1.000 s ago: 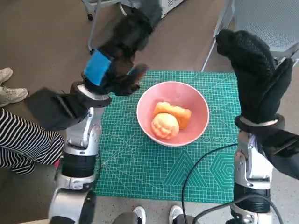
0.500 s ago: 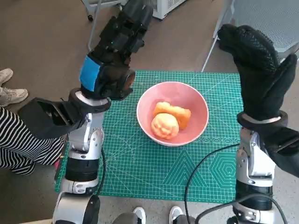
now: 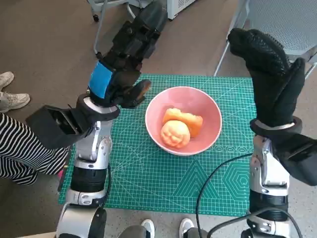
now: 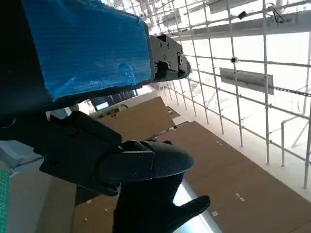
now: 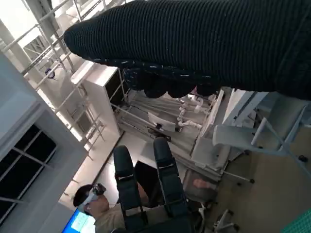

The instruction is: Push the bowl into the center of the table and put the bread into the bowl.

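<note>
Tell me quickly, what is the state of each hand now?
Left hand: raised beside the bowl, fingers apart, holding nothing.
Right hand: raised, fingers extended, holding nothing.

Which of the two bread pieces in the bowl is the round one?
The near bread roll, on the robot's side of the pink bowl. It is pale and ball-shaped; the far bread piece is elongated and darker orange.

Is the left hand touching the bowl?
Apart. In the head view the left hand is raised beside the bowl, with green mat showing between its fingers and the pink rim.
</note>
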Robot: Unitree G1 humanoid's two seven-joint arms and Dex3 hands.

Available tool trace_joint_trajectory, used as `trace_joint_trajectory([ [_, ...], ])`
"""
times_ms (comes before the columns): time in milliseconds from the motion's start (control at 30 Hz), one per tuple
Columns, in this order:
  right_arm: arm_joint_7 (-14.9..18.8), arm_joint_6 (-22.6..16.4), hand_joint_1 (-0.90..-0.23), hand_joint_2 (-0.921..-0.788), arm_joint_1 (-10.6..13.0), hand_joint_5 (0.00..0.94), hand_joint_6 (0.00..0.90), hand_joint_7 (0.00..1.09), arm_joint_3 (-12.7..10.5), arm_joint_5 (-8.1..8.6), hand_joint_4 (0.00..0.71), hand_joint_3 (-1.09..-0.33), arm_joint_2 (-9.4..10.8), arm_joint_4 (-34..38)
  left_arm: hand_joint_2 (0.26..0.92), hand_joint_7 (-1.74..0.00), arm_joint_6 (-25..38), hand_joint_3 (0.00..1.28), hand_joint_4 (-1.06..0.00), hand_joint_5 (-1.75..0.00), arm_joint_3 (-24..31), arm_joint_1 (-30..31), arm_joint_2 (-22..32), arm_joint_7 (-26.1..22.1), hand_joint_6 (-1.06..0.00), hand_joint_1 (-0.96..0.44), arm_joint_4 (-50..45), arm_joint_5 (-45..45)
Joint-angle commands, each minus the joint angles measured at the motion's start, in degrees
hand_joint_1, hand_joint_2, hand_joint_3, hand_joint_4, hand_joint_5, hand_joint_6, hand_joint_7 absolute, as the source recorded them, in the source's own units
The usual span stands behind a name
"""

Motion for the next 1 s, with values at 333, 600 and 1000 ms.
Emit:
trace_joint_trajectory([
  [333, 0.45, -0.6, -0.648, -0.921, 0.01, 0.001, 0.018, 0.56, -0.07, -0.55, 0.184, -0.664, -1.12, 1.53, 0.921, -0.37, -3.23, 0.51, -0.05, 0.0, 0.1, -0.93, 0.58, -0.47, 0.0, -0.79, 2.0, 1.46],
  [600, 0.44, -1.47, -0.648, -0.921, -0.25, 0.0, 0.016, 0.56, 0.01, -0.56, 0.184, -0.667, -1.04, 2.23, 0.921, -0.37, -4.67, 0.51, -0.05, 0.0, 0.62, -0.77, 0.24, -0.79, 0.0, -0.79, 3.3, 0.76],
  [1000, -0.03, -1.0, -0.655, -0.921, -0.7, 0.0, 0.014, 0.57, 0.11, -0.87, 0.184, -0.669, -1.2, 1.69, 0.921, -0.4, -4.13, 0.51, -0.07, -0.01, 1.37, 1.74, -0.9, -0.34, 0.0, -0.79, 2.25, -1.54],
])
